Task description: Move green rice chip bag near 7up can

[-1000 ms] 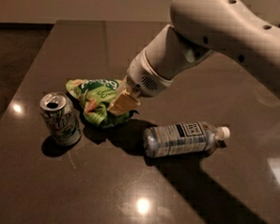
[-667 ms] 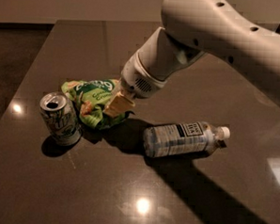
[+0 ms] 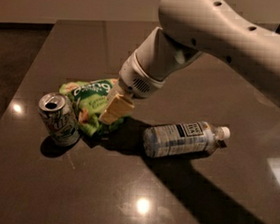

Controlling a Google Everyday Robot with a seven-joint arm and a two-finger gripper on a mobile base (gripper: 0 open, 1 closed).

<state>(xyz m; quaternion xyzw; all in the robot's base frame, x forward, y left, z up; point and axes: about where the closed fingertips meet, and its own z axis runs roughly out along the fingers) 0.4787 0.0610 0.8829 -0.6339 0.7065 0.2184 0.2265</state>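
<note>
The green rice chip bag [image 3: 90,98] lies crinkled on the dark table, its dark-green label facing up. Its left edge is right beside the 7up can [image 3: 58,119], which stands upright at the left with its open top showing. My gripper [image 3: 115,109] reaches down from the upper right and sits on the bag's right side, covering part of it. The white arm hides the gripper's far side.
A clear plastic bottle with a white label [image 3: 184,139] lies on its side to the right of the bag, cap pointing right. The dark glossy table [image 3: 140,198] has its left edge [image 3: 20,86] close to the can. The arm's shadow falls across the front right.
The arm and gripper have shifted a little left toward the can. The bag has moved slightly left with them and now lies against the can. The can has moved slightly left; the bottle has not moved.
</note>
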